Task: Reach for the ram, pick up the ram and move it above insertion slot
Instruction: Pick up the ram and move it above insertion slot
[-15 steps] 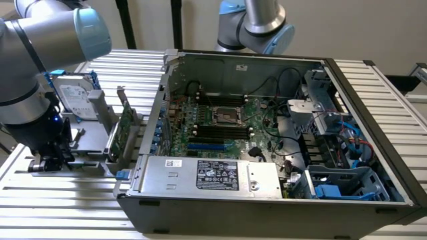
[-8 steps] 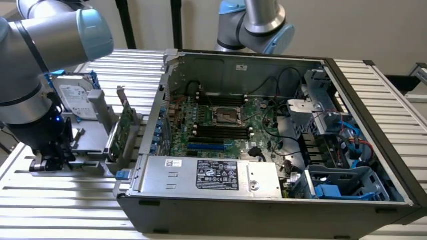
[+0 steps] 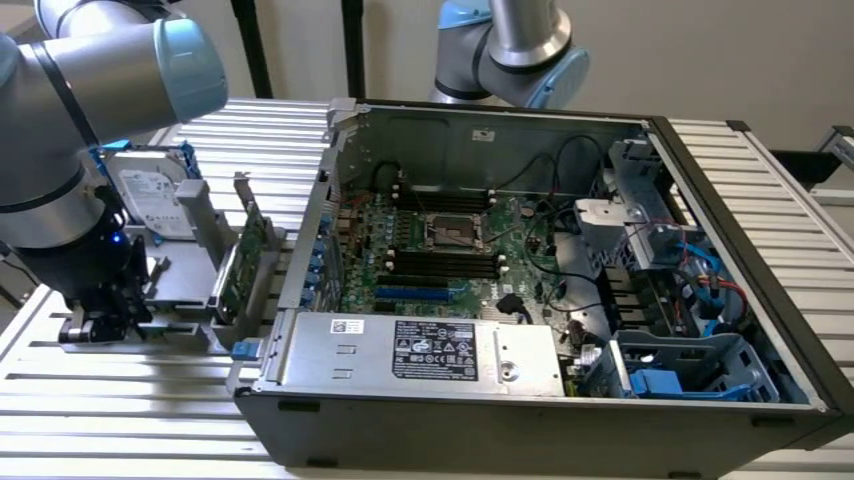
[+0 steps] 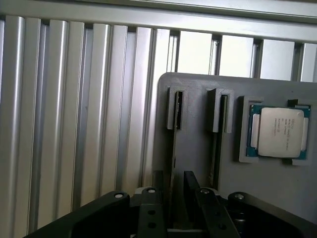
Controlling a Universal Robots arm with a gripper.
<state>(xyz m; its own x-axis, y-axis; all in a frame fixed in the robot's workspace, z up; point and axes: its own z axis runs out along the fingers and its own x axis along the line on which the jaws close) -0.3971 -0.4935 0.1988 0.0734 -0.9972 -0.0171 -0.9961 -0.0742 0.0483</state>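
Exterior view: the arm [image 3: 60,150] reaches down at the exterior view's left, with its gripper [image 3: 100,325] low over a grey holder [image 3: 180,280] on the slotted aluminium table [image 3: 134,400]. A hard drive [image 3: 150,195] and a green card with a metal bracket [image 3: 240,265] stand in the same holder. To the exterior view's right lies the open computer case [image 3: 747,200], with the motherboard's dark insertion slots [image 3: 447,265] exposed and well apart from the gripper. A second arm [image 3: 527,50] stands behind the case.

Wrist view: the gripper [image 4: 173,174] looks down on the grey holder [image 4: 198,148], which has two narrow slots and a seated processor [image 4: 277,131]. The ram [image 4: 174,144], seen edge-on as a thin dark strip, stands in the slot farther from the processor. The two dark fingers [image 4: 158,191] are spread apart, one on each side of the ram, with a visible gap on both sides. They grip nothing. The ribbed table [image 4: 74,109] lies beside the holder.
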